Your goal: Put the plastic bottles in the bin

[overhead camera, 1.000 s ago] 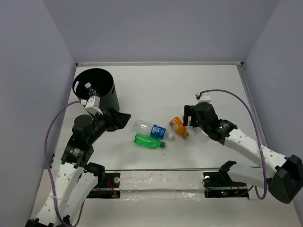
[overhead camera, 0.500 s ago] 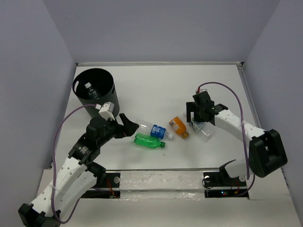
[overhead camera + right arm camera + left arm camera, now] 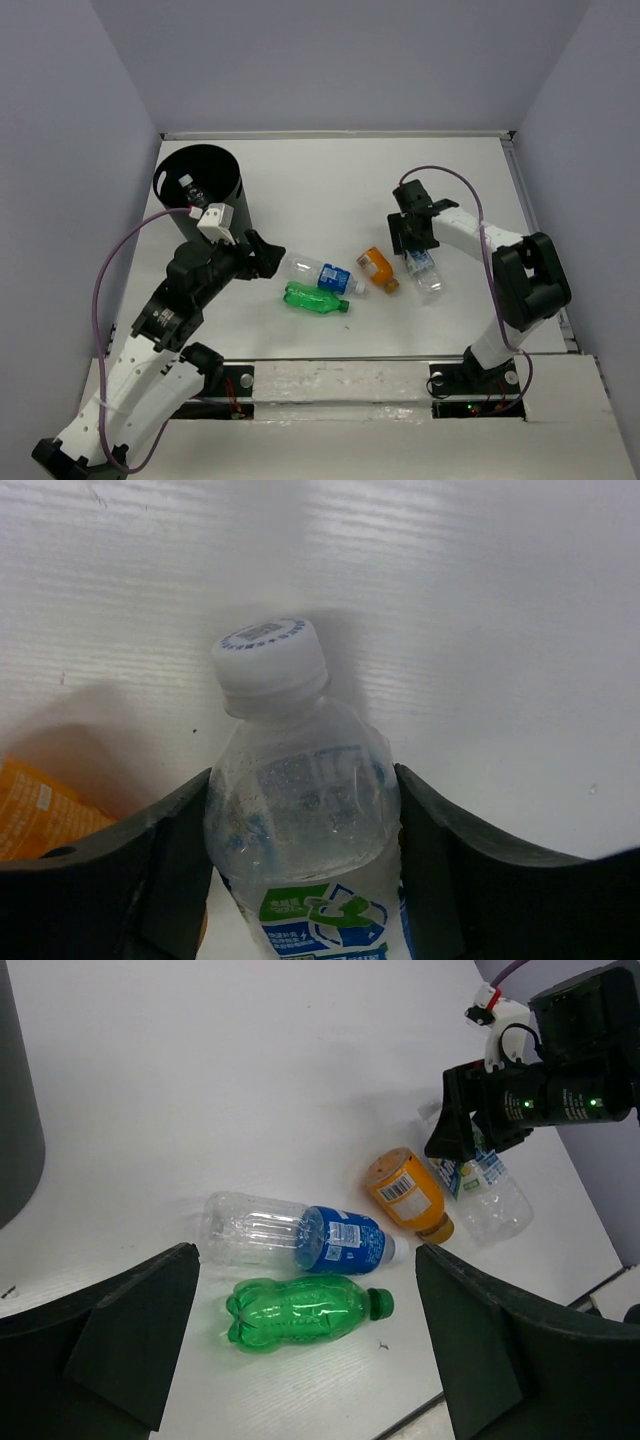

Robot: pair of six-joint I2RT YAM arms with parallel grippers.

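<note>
The black round bin (image 3: 198, 190) stands at the back left; its wall (image 3: 15, 1110) edges the left wrist view. Three bottles lie mid-table: a clear one with a blue label (image 3: 320, 273) (image 3: 300, 1235), a green one (image 3: 315, 299) (image 3: 305, 1310), and an orange one (image 3: 377, 268) (image 3: 410, 1195). My left gripper (image 3: 266, 255) (image 3: 305, 1270) is open, just left of the blue-label bottle's base, holding nothing. A clear bottle with a white-blue label (image 3: 424, 270) (image 3: 300, 810) lies right of the orange one. My right gripper (image 3: 413, 238) (image 3: 300, 825) is shut on its upper body, both fingers (image 3: 170, 860) pressing its sides.
A pale object (image 3: 187, 183) shows inside the bin. Purple cables loop from both arms. The table's raised back edge (image 3: 340, 133) and right edge (image 3: 528, 200) border the work area. The orange bottle (image 3: 40, 810) lies close to the right gripper's left finger.
My right gripper swung back over the white-blue-label bottle and closed on it. My left gripper came forward beside the blue-label bottle, then drew back a little, staying open.
</note>
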